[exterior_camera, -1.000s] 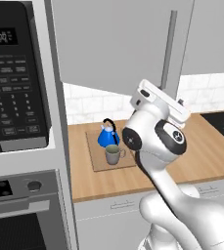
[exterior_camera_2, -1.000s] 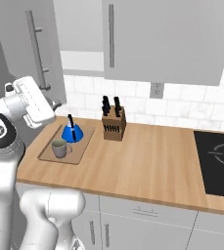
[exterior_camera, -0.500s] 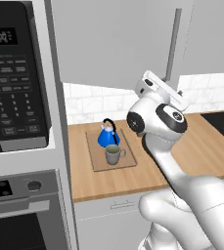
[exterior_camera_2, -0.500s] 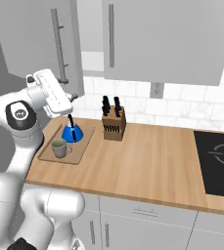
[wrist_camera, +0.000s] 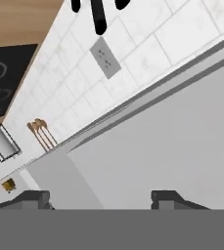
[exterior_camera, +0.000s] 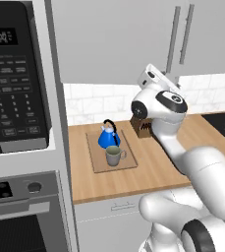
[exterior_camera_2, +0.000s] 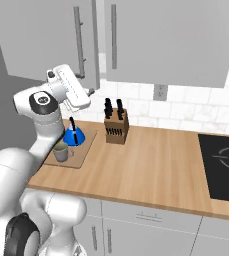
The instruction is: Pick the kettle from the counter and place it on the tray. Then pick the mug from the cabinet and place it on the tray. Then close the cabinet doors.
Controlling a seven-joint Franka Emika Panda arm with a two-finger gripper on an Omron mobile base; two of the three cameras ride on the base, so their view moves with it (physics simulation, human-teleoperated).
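The blue kettle [exterior_camera: 107, 137] [exterior_camera_2: 74, 135] and the grey-green mug [exterior_camera: 115, 156] [exterior_camera_2: 61, 152] both stand on the wooden tray [exterior_camera: 126, 164] [exterior_camera_2: 80, 158] on the counter [exterior_camera: 153, 167] [exterior_camera_2: 151, 165]. My gripper [exterior_camera_2: 89, 93] [exterior_camera: 152, 78] [wrist_camera: 100, 200] is raised at the lower edge of the left cabinet door [exterior_camera_2: 46, 42] [wrist_camera: 172, 146], fingers wide apart, nothing between them. That door hangs a little out of line with the right door [exterior_camera_2: 171, 40], which lies flat. The two bar handles [exterior_camera: 173, 37] [exterior_camera: 186, 34] stand close together. The cabinet's inside is hidden.
A brown knife block [exterior_camera_2: 116, 129] [exterior_camera: 142, 127] stands by the tiled wall right of the tray. The black microwave [exterior_camera: 13, 83] and oven [exterior_camera: 20, 216] fill the left. A black cooktop [exterior_camera_2: 221, 162] lies at the right. A wall outlet [wrist_camera: 104, 57] sits on the backsplash.
The left cabinet door has swung rightward toward shut, and my hand has travelled right along with it at its lower edge. Kettle and mug have not moved.
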